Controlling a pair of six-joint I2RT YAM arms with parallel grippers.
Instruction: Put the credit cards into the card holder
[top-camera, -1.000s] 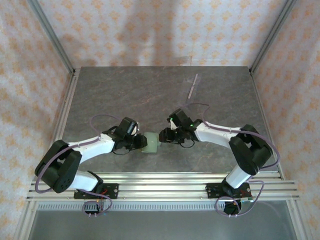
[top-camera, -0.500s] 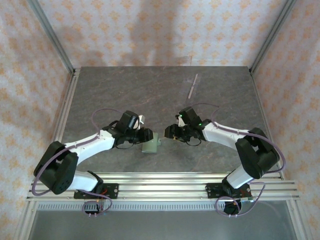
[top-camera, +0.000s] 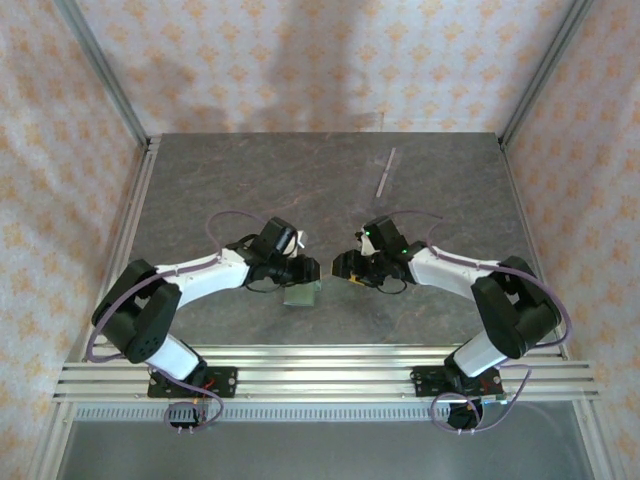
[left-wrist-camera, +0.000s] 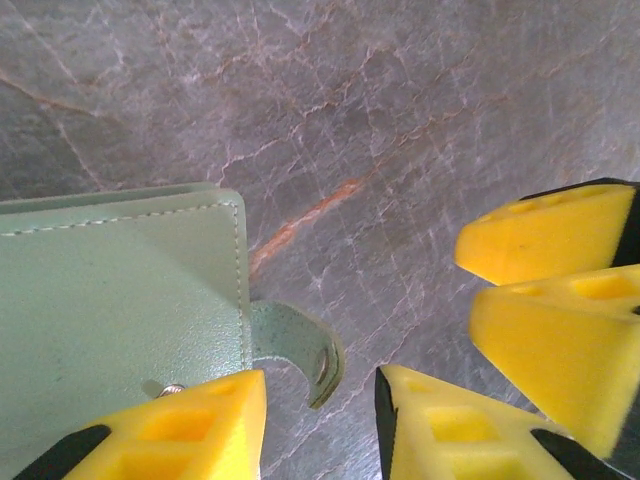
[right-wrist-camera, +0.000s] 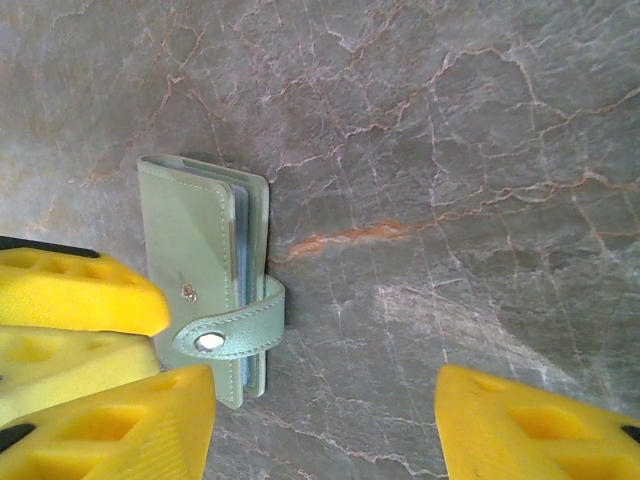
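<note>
Top view: the card holder (top-camera: 300, 293) lies folded shut on the table (top-camera: 250, 180), close to the left gripper (top-camera: 308, 270) and the right gripper (top-camera: 340, 268).

Left wrist view: the left gripper's jaws are spread and empty, over the holder's tab (left-wrist-camera: 300, 350).

Right wrist view: the right gripper's jaws stand wide and empty. Bluish edges of the credit cards (right-wrist-camera: 241, 270) show between the covers.

Status: loading appears complete. The tab looks unfastened.
</note>
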